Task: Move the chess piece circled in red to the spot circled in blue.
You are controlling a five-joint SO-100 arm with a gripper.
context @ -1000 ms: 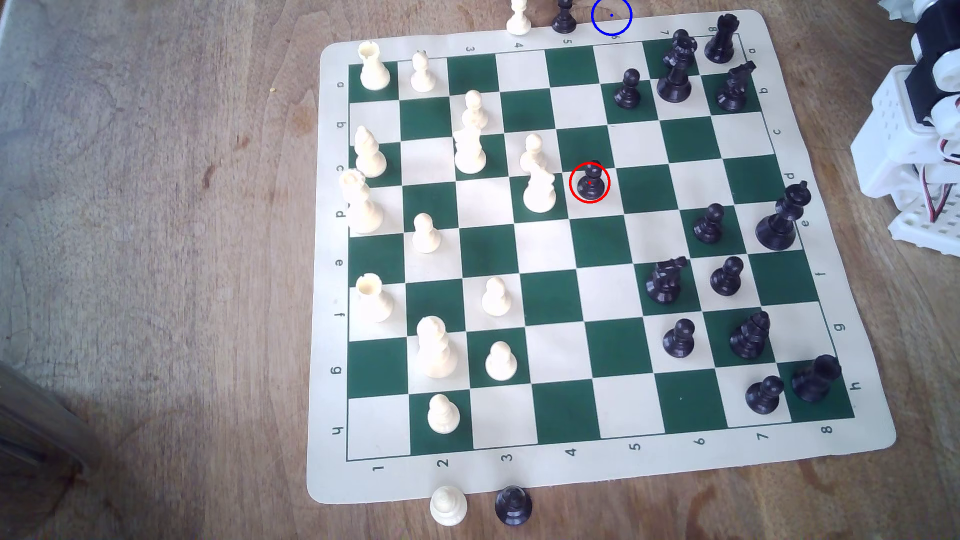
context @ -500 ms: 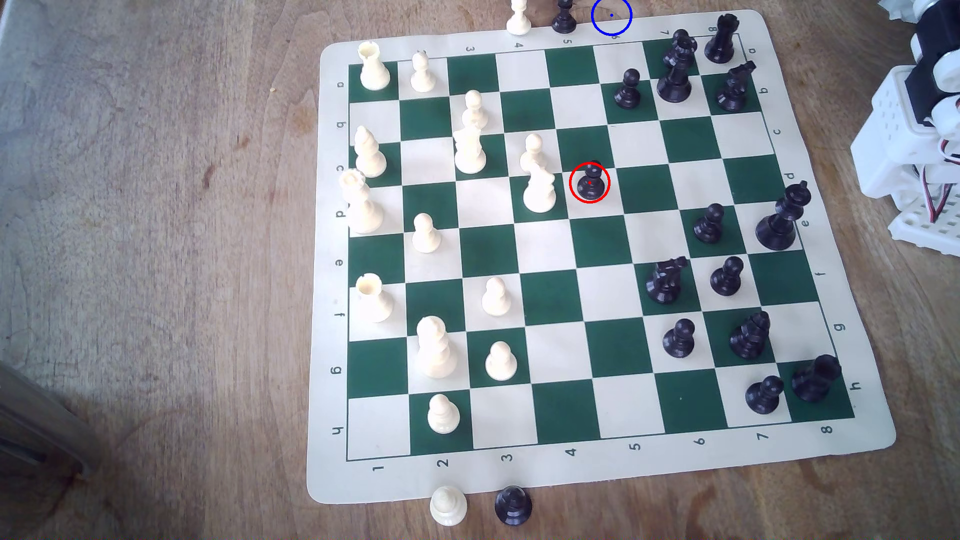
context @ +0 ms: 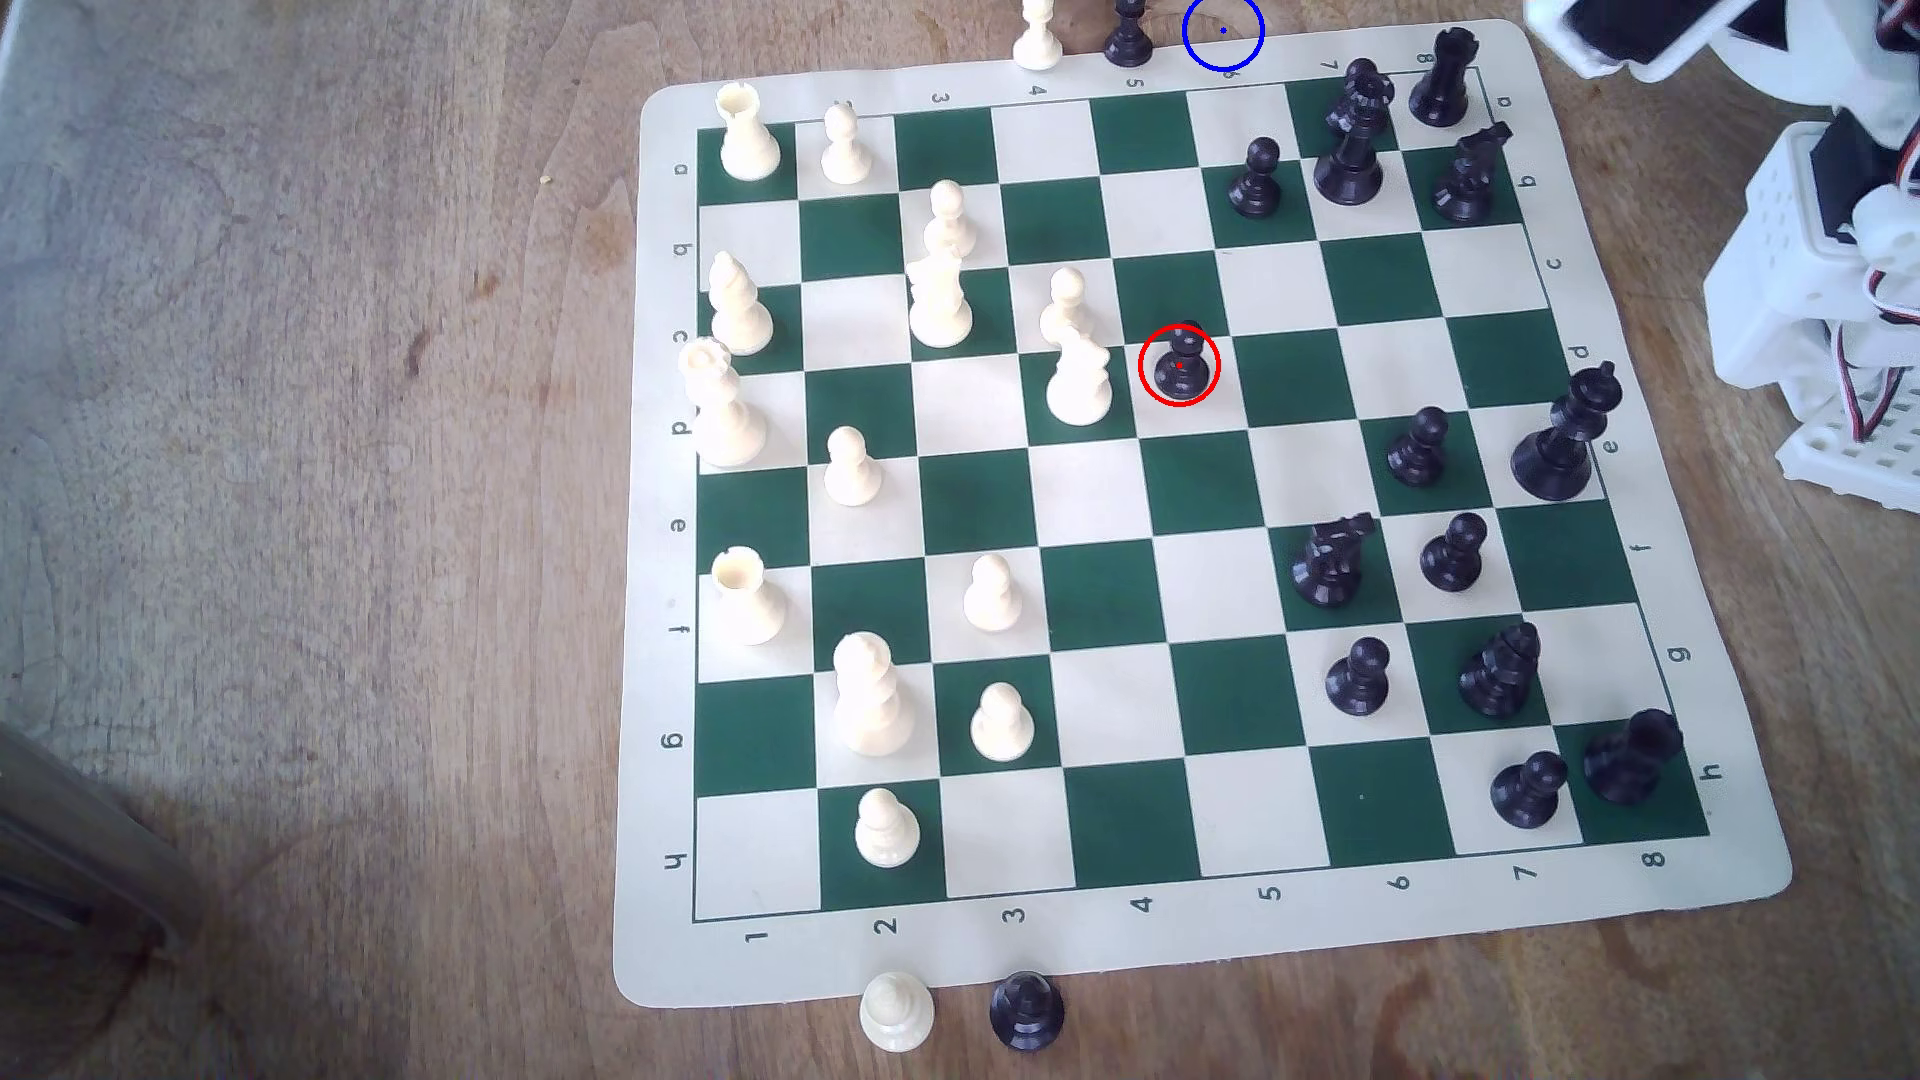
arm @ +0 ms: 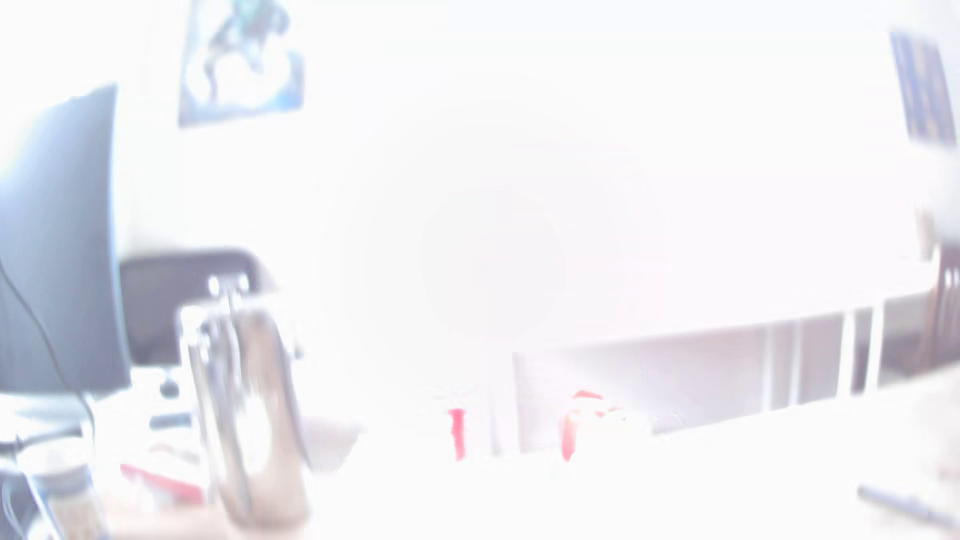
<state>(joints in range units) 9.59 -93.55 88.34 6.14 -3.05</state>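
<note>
Black pawn [context: 1180, 366] untouched on its cream square, well apart from blue-circled desk spot [context: 1223, 31]; arm [context: 1631, 36] newly swung in at upper right, hand state impossible to tell

A hobby or home-office room is showing here. A roll-up chess mat [context: 665, 540] with plastic pieces is lying on a worn wooden table [context: 312, 415]. In the washed-out wrist view a dark monitor [arm: 62, 249] is standing on a desk, a poster [arm: 239, 62] is hanging on the wall, and white furniture [arm: 727, 363] is sitting beyond.
</note>
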